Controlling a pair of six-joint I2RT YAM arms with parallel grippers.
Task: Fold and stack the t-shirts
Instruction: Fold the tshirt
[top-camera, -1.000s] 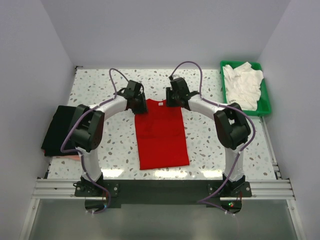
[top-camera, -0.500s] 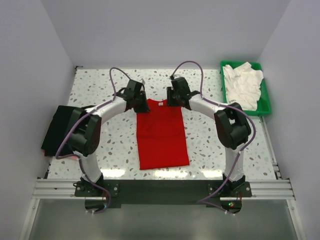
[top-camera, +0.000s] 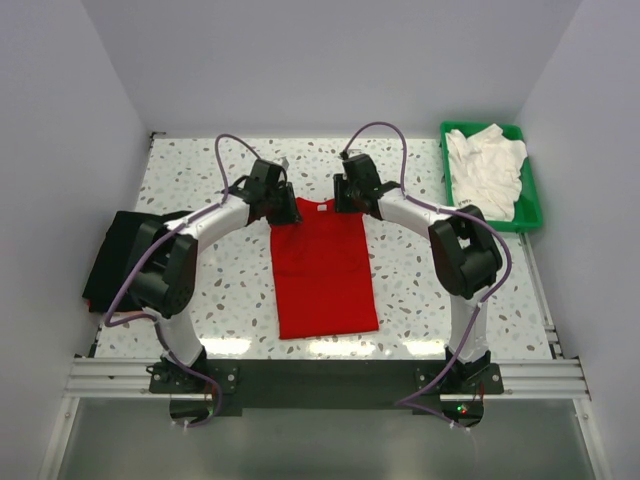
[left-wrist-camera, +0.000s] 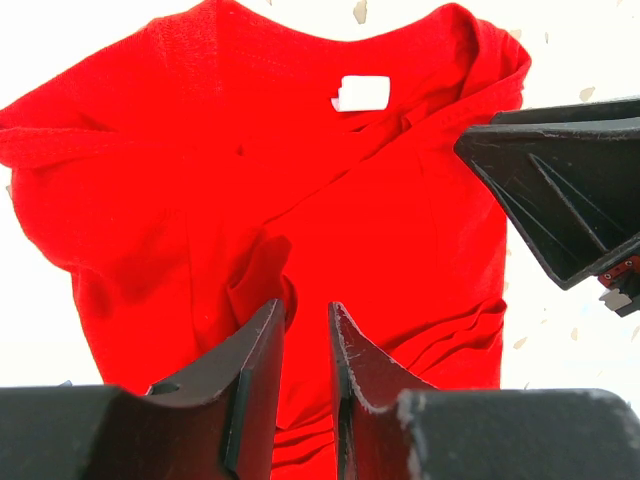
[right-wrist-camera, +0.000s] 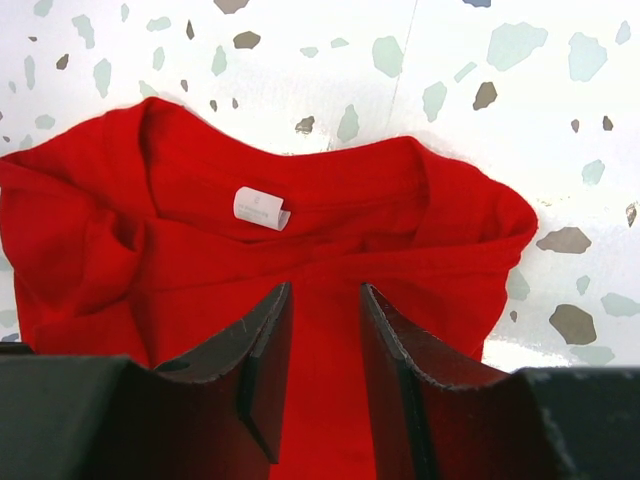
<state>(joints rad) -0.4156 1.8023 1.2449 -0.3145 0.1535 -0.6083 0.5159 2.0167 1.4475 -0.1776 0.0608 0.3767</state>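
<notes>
The red t-shirt (top-camera: 322, 270) lies in the middle of the table, folded into a long narrow strip with its collar at the far end. Its white neck label (right-wrist-camera: 260, 208) faces up and also shows in the left wrist view (left-wrist-camera: 361, 92). My left gripper (top-camera: 278, 205) is over the collar's left corner, jaws a narrow gap apart (left-wrist-camera: 302, 305) with red cloth showing between them. My right gripper (top-camera: 348, 200) is over the collar's right side, jaws apart (right-wrist-camera: 325, 288) just above the cloth. A black t-shirt (top-camera: 115, 255) lies folded at the table's left edge. White t-shirts (top-camera: 485, 165) are heaped in the tray.
A green plastic tray (top-camera: 533, 205) stands at the back right. The right gripper's black finger (left-wrist-camera: 560, 200) reaches into the left wrist view from the right. White walls close in the table at the back and both sides.
The left arm's elbow has swung a little to the left and its gripper has shifted slightly at the collar. The right arm and the shirt have barely moved.
</notes>
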